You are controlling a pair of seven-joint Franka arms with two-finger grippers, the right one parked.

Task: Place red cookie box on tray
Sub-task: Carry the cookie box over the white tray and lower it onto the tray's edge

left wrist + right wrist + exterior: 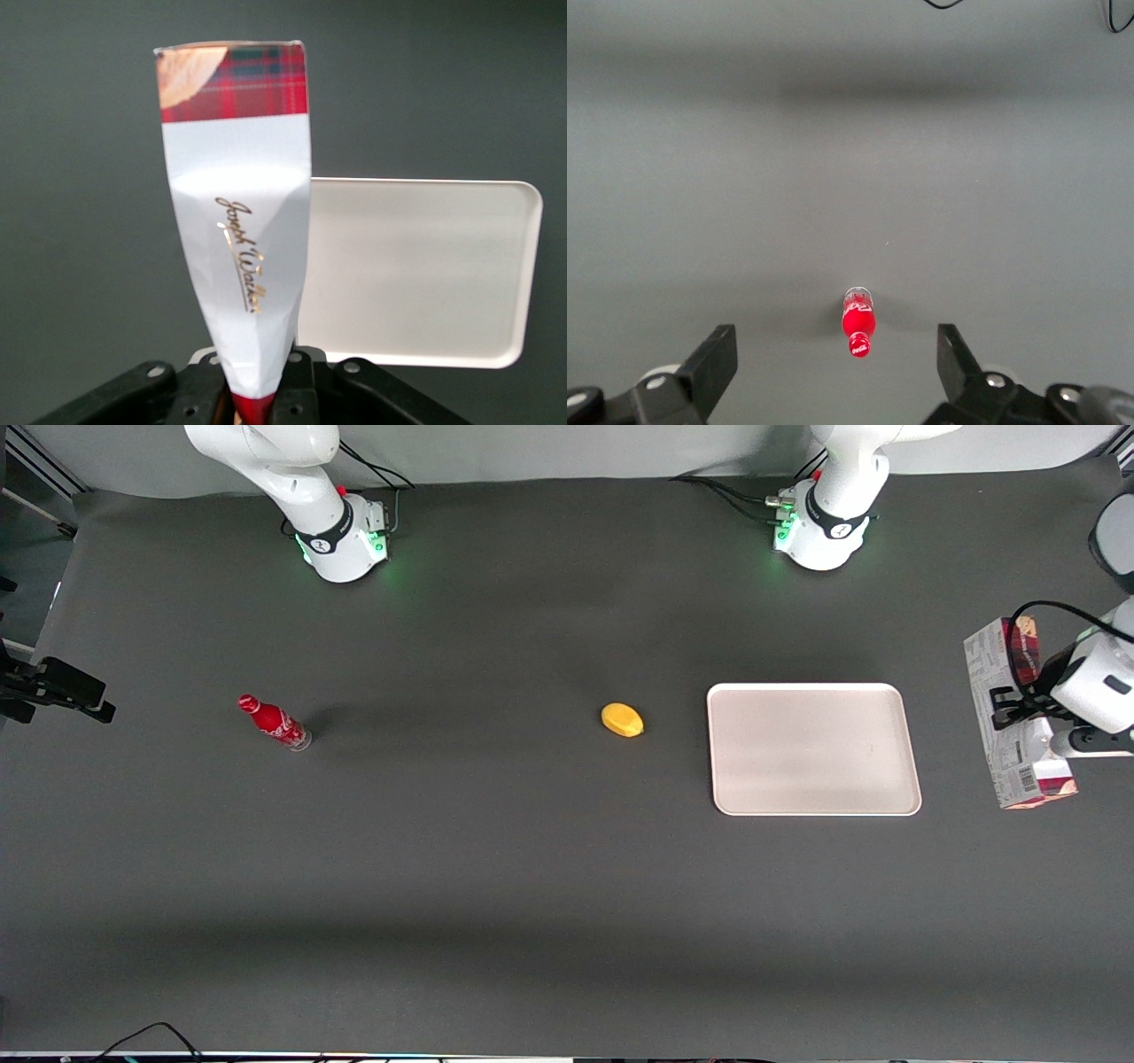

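Red-plaid cardboard cookie box (1014, 726), long and narrow with white-grey printed sides, hangs clamped in the left arm's black two-finger gripper (1019, 710), clear of the dark table (496, 868) at the working arm's end. It sits just beside the large pale pinkish-white rectangular tray (813, 748), not over it. A small yellow oval object (622, 720) lies near the tray; a small red soda bottle (274, 722) stands toward the parked arm's end.
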